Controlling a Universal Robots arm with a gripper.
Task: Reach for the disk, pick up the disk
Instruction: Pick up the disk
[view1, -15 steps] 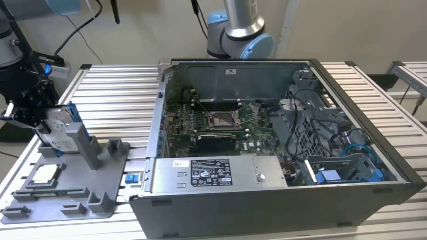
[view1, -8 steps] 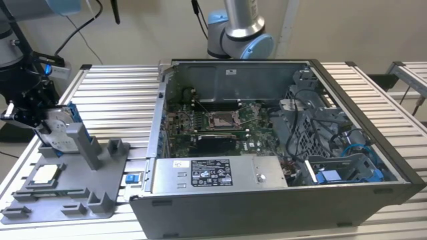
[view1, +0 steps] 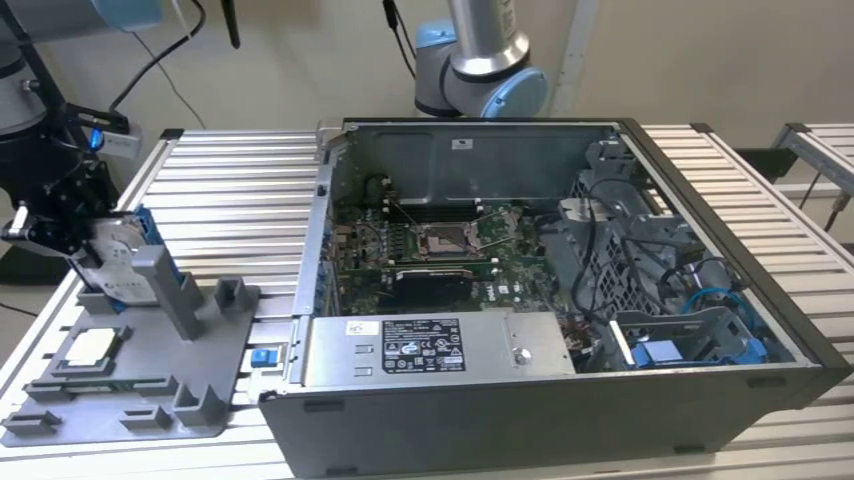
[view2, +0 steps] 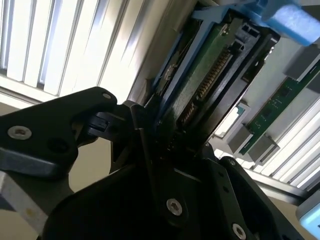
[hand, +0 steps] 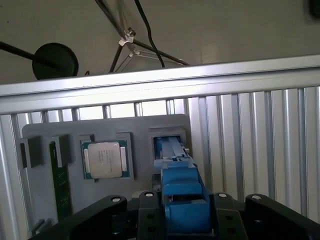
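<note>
the gripper (view1: 91, 245) is clamped on the upright disk (view1: 120, 250) at the exterior view's left, over the grey holder tray (view1: 100, 395). the reach and grasp look done, the lift-out barely started.

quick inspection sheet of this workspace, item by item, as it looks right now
surface: ribbed metal table carrying a grey fixture tray
job's things: the disk, blue-framed, on edge at the tray
clutter: white-topped chip and memory stick in the tray; open computer case
grippers: gripper, jaws closed on the disk's edge
cables: black cable behind the table; blue cables inside the case
surroundings: another arm's base, beige wall
</note>
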